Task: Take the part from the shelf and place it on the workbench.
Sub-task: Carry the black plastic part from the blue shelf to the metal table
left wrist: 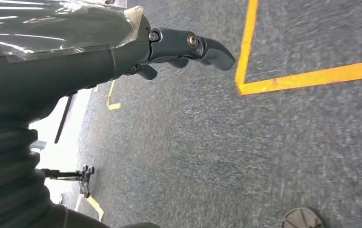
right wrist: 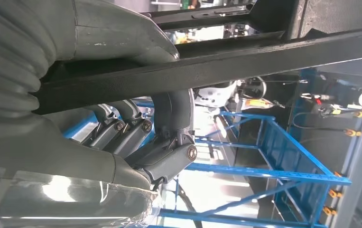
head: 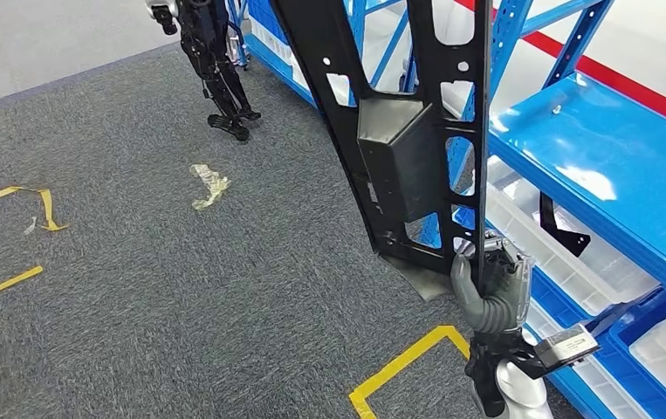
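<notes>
The part (head: 403, 131) is a long black frame of bars with cut-outs and a black box at its middle. It stands upright in front of the blue shelf (head: 608, 148). My right hand (head: 486, 288) grips its lower edge, and in the right wrist view the thumb and grey fingers (right wrist: 169, 128) wrap one black bar of the part (right wrist: 245, 64). My left hand (left wrist: 179, 47) hangs over the grey carpet (left wrist: 226, 156) with its fingers open and nothing in them.
Yellow tape lines (head: 399, 362) mark the carpet near my right arm and at the left (head: 15, 205). Another robot's dark legs (head: 220, 70) stand at the back. White bins (head: 556, 253) sit on the lower shelf. A scrap of clear tape (head: 209, 185) lies on the carpet.
</notes>
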Motion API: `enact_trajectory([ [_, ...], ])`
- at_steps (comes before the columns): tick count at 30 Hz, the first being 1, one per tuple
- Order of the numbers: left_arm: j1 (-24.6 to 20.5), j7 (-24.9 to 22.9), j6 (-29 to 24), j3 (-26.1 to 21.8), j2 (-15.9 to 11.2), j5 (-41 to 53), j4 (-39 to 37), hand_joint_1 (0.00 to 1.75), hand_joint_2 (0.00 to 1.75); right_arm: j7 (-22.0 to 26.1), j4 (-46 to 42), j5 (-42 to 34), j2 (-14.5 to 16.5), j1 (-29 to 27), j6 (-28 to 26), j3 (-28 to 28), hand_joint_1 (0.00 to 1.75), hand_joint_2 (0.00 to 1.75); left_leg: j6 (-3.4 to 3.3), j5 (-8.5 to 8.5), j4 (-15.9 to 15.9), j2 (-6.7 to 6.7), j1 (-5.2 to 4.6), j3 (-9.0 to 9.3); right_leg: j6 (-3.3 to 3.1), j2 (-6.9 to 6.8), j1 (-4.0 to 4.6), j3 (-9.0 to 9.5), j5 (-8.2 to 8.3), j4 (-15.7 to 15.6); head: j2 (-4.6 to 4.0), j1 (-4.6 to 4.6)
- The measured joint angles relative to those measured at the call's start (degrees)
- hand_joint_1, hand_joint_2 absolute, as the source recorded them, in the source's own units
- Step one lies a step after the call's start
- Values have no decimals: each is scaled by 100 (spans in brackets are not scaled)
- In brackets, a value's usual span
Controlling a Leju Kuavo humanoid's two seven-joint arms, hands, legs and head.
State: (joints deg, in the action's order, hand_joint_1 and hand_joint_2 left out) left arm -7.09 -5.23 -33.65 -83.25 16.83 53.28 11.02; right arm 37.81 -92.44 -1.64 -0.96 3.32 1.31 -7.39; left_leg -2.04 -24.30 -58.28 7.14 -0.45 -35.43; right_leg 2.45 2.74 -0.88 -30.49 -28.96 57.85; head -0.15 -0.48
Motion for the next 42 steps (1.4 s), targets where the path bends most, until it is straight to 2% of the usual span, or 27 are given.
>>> enact_trajectory([
  [1, 1, -3, -3, 2, 0, 2, 0, 0, 175, 0, 5, -3, -3, 4, 6, -2, 175, 175, 24, 1, -9, 9, 9, -20, -34, -54, -12, 5, 19, -5, 0, 1],
  [3, 2, -11, -16, 5, 0, 6, 0, 0, 175, 0, 15, -6, -2, 22, 19, -9, 175, 175, 76, -146, -213, -203, 1, -126, -109, -172, -34, 6, 50, -25, 0, -35],
  [5, 1, -20, -33, 14, 0, 11, 0, 0, 175, 0, 25, -9, 1, 31, 27, -13, 175, 175, 130, -508, -847, -535, 3, -416, -162, -305, -24, 7, 55, -31, 0, -90],
  [7, 0, -33, -52, 19, 0, 16, 0, 0, 175, 0, 39, -9, -2, 32, 28, -9, 175, 175, 170, -766, -1503, -663, 30, -724, -182, -465, -1, 1, 47, -29, 0, -108],
  [8, -1, -37, -65, 20, 0, 19, 0, 0, 175, 0, 49, -7, -2, 36, 24, -10, 175, 175, 180, -751, -1584, -687, 39, -756, -185, -545, 4, -1, 43, -29, 0, -111],
  [9, -1, -40, -79, 20, 0, 21, 0, 0, 175, 0, 58, -4, 0, 42, 15, -11, 175, 175, 183, -641, -1443, -716, 49, -674, -187, -620, 4, 1, 39, -28, 0, -111],
  [10, -2, -40, -91, 21, 0, 24, 0, 0, 175, 0, 65, -3, 3, 50, 3, -12, 175, 175, 178, -476, -1123, -778, 57, -495, -188, -685, 4, 7, 35, -28, 0, -111],
  [12, -7, -36, -116, 22, 0, 29, 0, 0, 175, 0, 72, -2, 8, 75, -31, -12, 175, 175, 152, -231, -388, -1027, 42, -85, -160, -796, 38, 22, 10, -23, 0, -109],
  [14, -9, 5, -146, 23, 0, 14, 0, 0, 175, 0, 73, -3, 14, 92, -72, -10, 175, 175, 101, -188, -70, -1141, 0, 76, -113, -901, 83, 36, -18, -21, 0, -84],
  [16, -4, 124, -168, 23, 0, -36, 1, 0, 175, 0, 57, -2, 27, 89, -129, 2, 175, 175, 25, -170, -37, -1000, -19, 72, -66, -1015, 94, 48, -46, -20, 0, -61],
  [17, -2, 217, -169, 23, 0, -71, 2, 0, 175, 0, 28, 0, 32, 72, -163, 24, 175, 175, -15, -152, -18, -930, -18, 78, -44, -973, 81, 38, -86, 25, 0, -58],
  [19, 5, 505, -88, 21, -6, -164, 5, 0, 175, 0, -136, 17, 36, -72, -238, 121, 175, 175, -97, -116, 17, -787, 6, 98, -50, -676, 60, -137, -311, 440, 0, -43],
  [21, 14, 804, 59, 17, -21, -258, 8, 0, 175, 0, -383, 69, 36, -381, -297, 279, 175, 175, -136, -106, 18, -614, 11, 93, -99, -374, 46, -515, -644, 1247, 0, -18],
  [22, 19, 898, 124, 14, -28, -291, 9, 0, 175, 0, -502, 106, 37, -559, -312, 359, 175, 175, -141, -105, 17, -516, 11, 91, -102, -318, 47, -693, -749, 1588, 0, -8],
  [23, 23, 953, 172, 10, -33, -318, 9, 0, 175, 0, -619, 143, 39, -730, -322, 427, 175, 175, -142, -104, 15, -423, 10, 91, -78, -296, 46, -782, -759, 1724, 0, -5],
  [24, 25, 982, 209, 5, -34, -338, 9, 0, 175, 0, -735, 174, 44, -882, -325, 479, 175, 175, -141, -103, 12, -336, 10, 97, -35, -281, 41, -759, -675, 1625, 0, -5],
  [26, 29, 1042, 247, -8, -35, -388, 9, 0, 175, 0, -952, 218, 61, -1124, -325, 560, 175, 175, -127, -104, 5, -185, 17, 113, 76, -158, 7, -430, -332, 863, 0, -3],
  [27, 30, 1104, 252, -18, -39, -433, 11, 0, 175, 0, -1049, 231, 75, -1211, -313, 595, 175, 175, -105, -111, -9, -122, 8, 115, 97, -61, -5, -255, -176, 474, 0, -2],
  [29, 37, 1347, 361, -72, -61, -624, 17, 0, 175, 0, -1218, 243, 105, -1362, -239, 647, 175, 175, -49, -117, -24, -24, -11, 97, 47, 54, -16, -65, -14, 74, 0, -6],
  [31, 40, 1587, 733, -186, -141, -903, 23, 0, 175, 0, -1343, 250, 126, -1453, -133, 674, 175, 175, 9, -102, -17, 52, -9, 69, -61, -32, -11, -48, 28, 47, 0, -12],
  [32, 36, 1646, 956, -248, -200, -1011, 23, 0, 175, 0, -1392, 261, 142, -1472, -97, 685, 175, 175, 37, -124, -43, -6, -6, 50, -99, -82, -16, -45, 45, 40, 0, -12],
  [34, 12, 1674, 1242, -338, -303, -1110, 21, 0, 175, 0, -1507, 295, 197, -1531, -72, 710, 175, 175, 96, -357, -366, -298, -2, -91, -184, -208, -35, -42, 63, 20, 0, -32],
  [36, -11, 1727, 1325, -389, -357, -1142, 20, 0, 175, 1, -1625, 317, 244, -1644, -71, 745, 175, 175, 156, -764, -1087, -587, 20, -413, -241, -361, -13, -47, 56, 20, 0, -53],
  [38, -14, 1787, 1347, -437, -393, -1166, 20, 0, 175, 1, -1712, 331, 274, -1738, -67, 772, 175, 175, 198, -975, -1650, -666, 58, -664, -252, -519, -1, -58, 51, 21, 0, -55],
  [39, -11, 1805, 1348, -457, -406, -1178, 20, 0, 175, 1, -1748, 336, 289, -1766, -64, 780, 175, 175, 211, -932, -1652, -687, 77, -649, -251, -591, -1, -60, 50, 21, 0, -56],
  [40, -9, 1817, 1345, -475, -415, -1189, 20, 0, 175, 0, -1781, 341, 307, -1787, -61, 786, 175, 175, 219, -797, -1426, -726, 93, -517, -250, -656, -3, -57, 47, 21, 0, -56],
  [42, -19, 1829, 1338, -492, -426, -1199, 19, 0, 175, 0, -1861, 360, 347, -1822, -57, 798, 175, 175, 221, -480, -624, -953, 100, -62, -229, -768, 8, -41, 30, 25, 0, -57],
])
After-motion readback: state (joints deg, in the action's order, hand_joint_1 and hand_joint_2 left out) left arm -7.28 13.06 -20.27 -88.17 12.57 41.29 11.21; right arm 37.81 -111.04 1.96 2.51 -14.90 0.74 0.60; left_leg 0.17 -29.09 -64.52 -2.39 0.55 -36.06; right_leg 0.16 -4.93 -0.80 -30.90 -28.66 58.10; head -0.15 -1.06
